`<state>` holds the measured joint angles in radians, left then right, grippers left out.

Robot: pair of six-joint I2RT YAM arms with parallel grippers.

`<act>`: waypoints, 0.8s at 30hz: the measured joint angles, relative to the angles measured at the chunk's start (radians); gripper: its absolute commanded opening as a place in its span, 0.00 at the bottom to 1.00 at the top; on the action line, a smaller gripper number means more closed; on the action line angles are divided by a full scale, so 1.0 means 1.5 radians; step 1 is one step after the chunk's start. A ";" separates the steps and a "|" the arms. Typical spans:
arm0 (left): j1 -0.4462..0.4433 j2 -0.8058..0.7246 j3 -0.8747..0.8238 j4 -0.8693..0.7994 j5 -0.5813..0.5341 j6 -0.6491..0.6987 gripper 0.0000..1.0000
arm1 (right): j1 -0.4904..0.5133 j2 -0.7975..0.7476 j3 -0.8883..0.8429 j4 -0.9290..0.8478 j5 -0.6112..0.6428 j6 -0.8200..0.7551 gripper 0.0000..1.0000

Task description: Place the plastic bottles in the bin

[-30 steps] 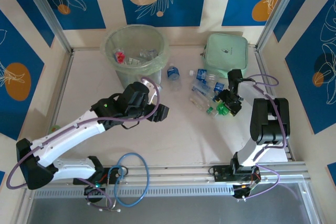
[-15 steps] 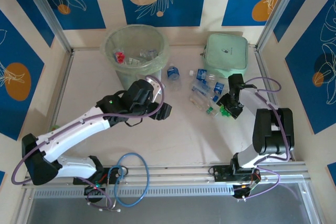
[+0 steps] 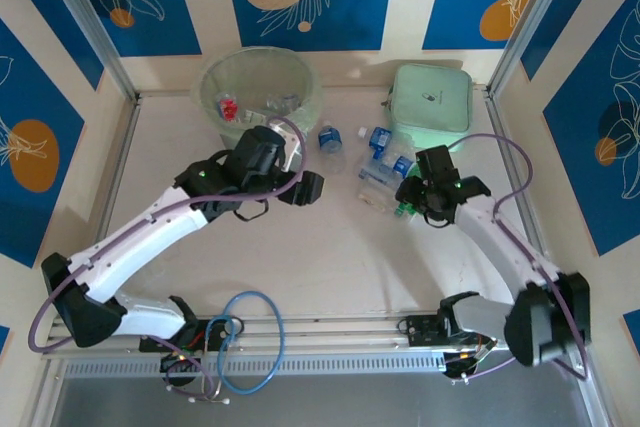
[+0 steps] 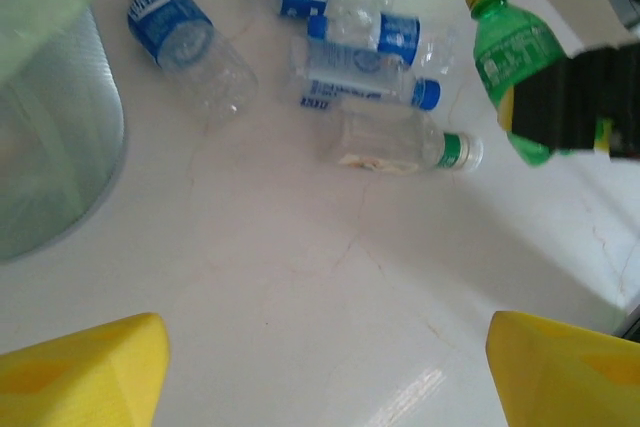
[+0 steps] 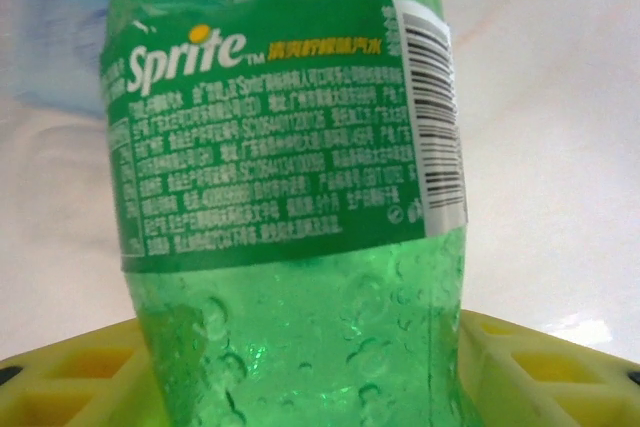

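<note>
One green bottle (image 5: 290,197) snug between your right gripper's (image 3: 412,205) closed fingers; your left gripper (image 4: 322,347) wide open, well apart.

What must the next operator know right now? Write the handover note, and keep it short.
Left gripper: open, empty, over the table near the bin.
Right gripper: shut on the green Sprite bottle, just right of the clear ones; it is lifted.
Done: a few bottles lie in the bin.
Left: the Sprite bottle, a lone clear bottle beside the bin, and a cluster of four clear bottles in front of the mint green case.
</note>
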<state>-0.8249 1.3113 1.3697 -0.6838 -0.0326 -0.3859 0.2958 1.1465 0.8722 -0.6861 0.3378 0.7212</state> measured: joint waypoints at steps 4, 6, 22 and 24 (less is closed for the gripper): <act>0.004 0.001 0.041 -0.006 0.032 -0.003 0.86 | 0.088 -0.102 -0.006 -0.002 -0.001 -0.026 0.61; 0.007 0.006 0.061 -0.006 0.050 -0.006 0.86 | 0.126 -0.138 -0.006 -0.001 -0.006 -0.036 0.61; 0.059 0.072 0.073 0.036 0.208 -0.099 0.82 | 0.365 -0.157 0.002 0.077 -0.095 -0.085 0.62; 0.059 0.072 0.072 0.043 0.215 -0.105 0.79 | 0.379 -0.151 0.013 0.081 -0.097 -0.091 0.62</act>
<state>-0.7368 1.4189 1.4773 -0.6197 0.2901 -0.5438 0.8639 0.9203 0.8913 -0.5644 0.1925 0.5854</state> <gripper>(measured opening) 0.811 0.619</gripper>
